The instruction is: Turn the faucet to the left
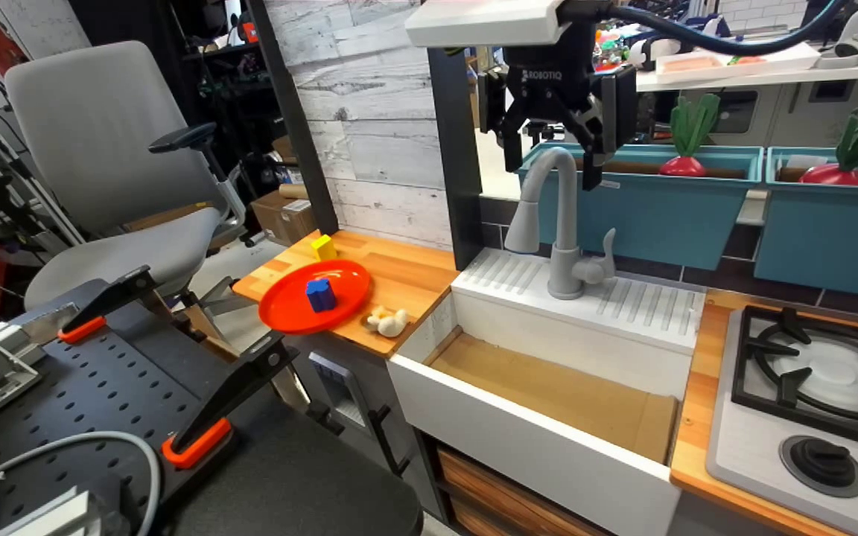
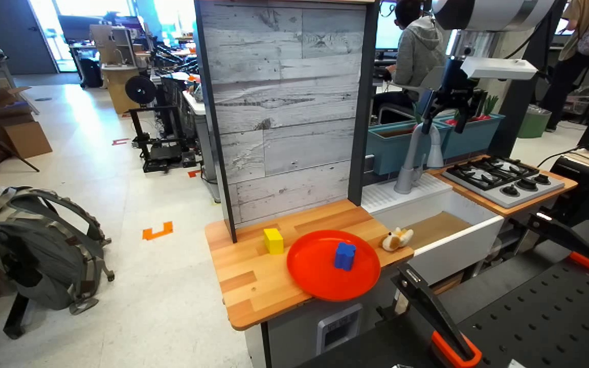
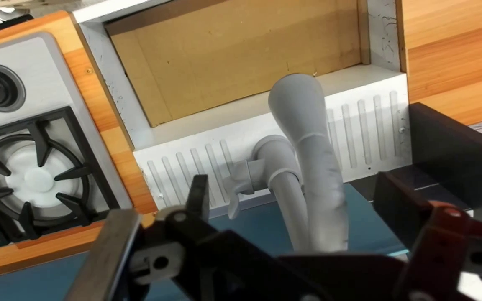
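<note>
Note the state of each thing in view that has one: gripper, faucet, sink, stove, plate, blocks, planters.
Gripper: open, clamped on nothing.
Faucet: no water showing, spout out toward the sink.
Faucet lever: tip raised.
Sink: cardboard on its floor.
Stove: no flame showing.
Stove knobs: settings unreadable.
Red plate: right way up, carrying a blue block.
Yellow block: standing on the wooden counter.
Planters: holding red vegetables.

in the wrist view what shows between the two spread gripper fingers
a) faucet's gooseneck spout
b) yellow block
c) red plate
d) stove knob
a, because in the wrist view the faucet's gooseneck spout lies in the gap of the open gripper, one finger to each side.
</note>
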